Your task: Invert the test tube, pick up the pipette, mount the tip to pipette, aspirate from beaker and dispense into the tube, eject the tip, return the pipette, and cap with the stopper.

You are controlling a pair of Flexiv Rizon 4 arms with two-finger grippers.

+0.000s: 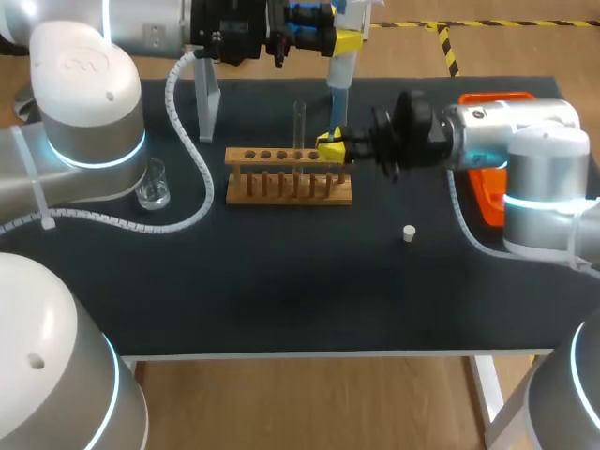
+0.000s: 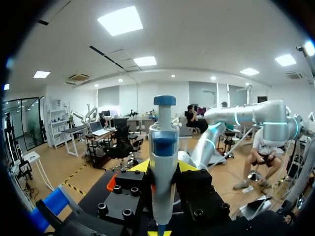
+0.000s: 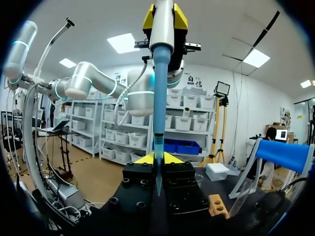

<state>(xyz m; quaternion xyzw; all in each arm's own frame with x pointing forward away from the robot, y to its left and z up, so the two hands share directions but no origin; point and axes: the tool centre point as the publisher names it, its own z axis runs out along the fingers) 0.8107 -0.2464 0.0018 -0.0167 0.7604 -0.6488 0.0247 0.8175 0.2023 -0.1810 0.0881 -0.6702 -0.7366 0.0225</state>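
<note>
Left hand point(image 1: 345, 39) clamps the pipette point(image 2: 163, 147) upright, its tip pointing down at the right hand point(image 1: 330, 147) by the rack point(image 1: 281, 187); that hand grips the tip. The test tube point(image 1: 300, 122) stands in the rack, and the stopper point(image 1: 409, 232) sits on the worktop point(image 1: 281, 281).

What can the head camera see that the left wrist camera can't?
Only the head view shows the things on the table: the wooden rack with the test tube upright in it, the beaker and the little white stopper. Only the left wrist view shows a round blue knob. It tops the pipette, which both views show held in the left pincer.
</note>
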